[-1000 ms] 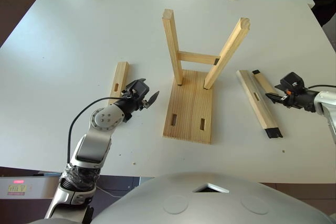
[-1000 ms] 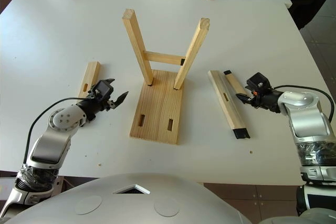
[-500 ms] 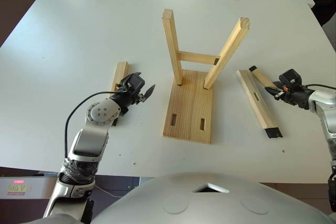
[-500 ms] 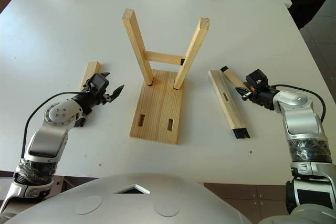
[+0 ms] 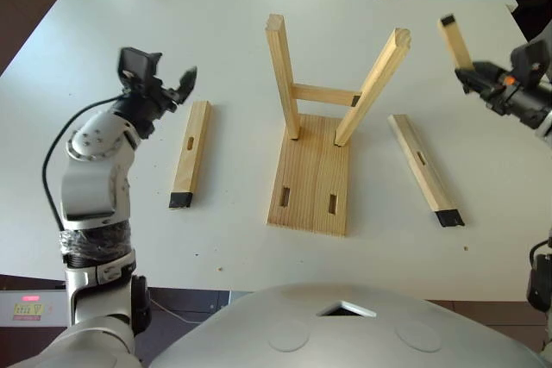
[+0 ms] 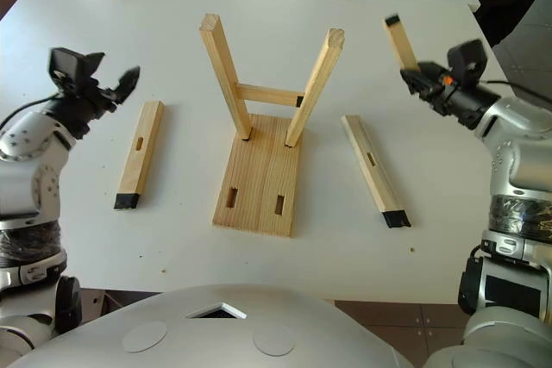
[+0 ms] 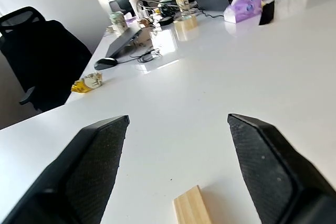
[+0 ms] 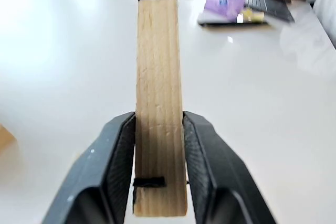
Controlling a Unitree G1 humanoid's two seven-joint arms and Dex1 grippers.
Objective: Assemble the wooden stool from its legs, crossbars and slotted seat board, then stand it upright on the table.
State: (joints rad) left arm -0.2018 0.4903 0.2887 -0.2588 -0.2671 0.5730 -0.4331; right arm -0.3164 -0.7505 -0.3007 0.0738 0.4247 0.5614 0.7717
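Above the desk's (image 5: 103, 40) right edge, the right gripper (image 5: 470, 77) clamps a black-tipped wooden bar (image 5: 452, 40).
The left gripper (image 7: 177, 121) gapes wide near the left edge; seat board (image 5: 310, 187) lies mid-desk.

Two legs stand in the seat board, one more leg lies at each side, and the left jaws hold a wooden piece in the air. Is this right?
Only the arm is wrong: the right gripper holds the wooden piece in the air, as the right wrist view shows. The left gripper is open and empty. The rest is right.
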